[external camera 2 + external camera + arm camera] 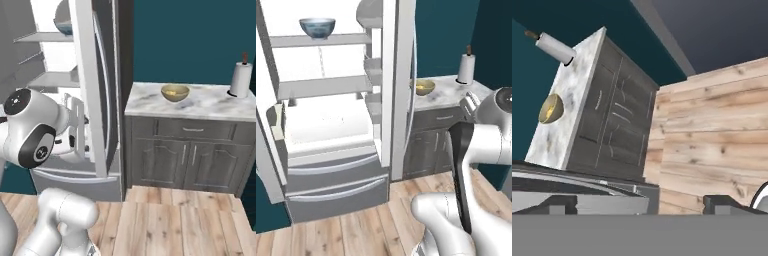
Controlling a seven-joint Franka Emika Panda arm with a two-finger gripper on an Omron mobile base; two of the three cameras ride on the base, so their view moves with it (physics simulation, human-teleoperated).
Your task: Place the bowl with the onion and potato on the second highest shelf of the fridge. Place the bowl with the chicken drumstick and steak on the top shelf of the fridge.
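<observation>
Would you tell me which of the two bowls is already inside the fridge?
The white-and-blue patterned bowl, on the top shelf; the tan bowl sits on the counter.

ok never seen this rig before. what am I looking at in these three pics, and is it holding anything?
It is a rendered kitchen with a white robot arm on a base that can drive. Two pictures come from cameras on that base, behind the arm to its left and right, so they show one scene from two sides. The third is from a camera on the hand and is rolled sideways, so the counter looks tipped.

The fridge stands open, and a white-and-blue patterned bowl sits on its top shelf. Beside the fridge, a marble counter carries the tan bowl and a paper towel roll. What lies inside either bowl is too small to tell.

The gripper is open and holds nothing; its dark fingertips point toward the cabinet and wood floor.
</observation>
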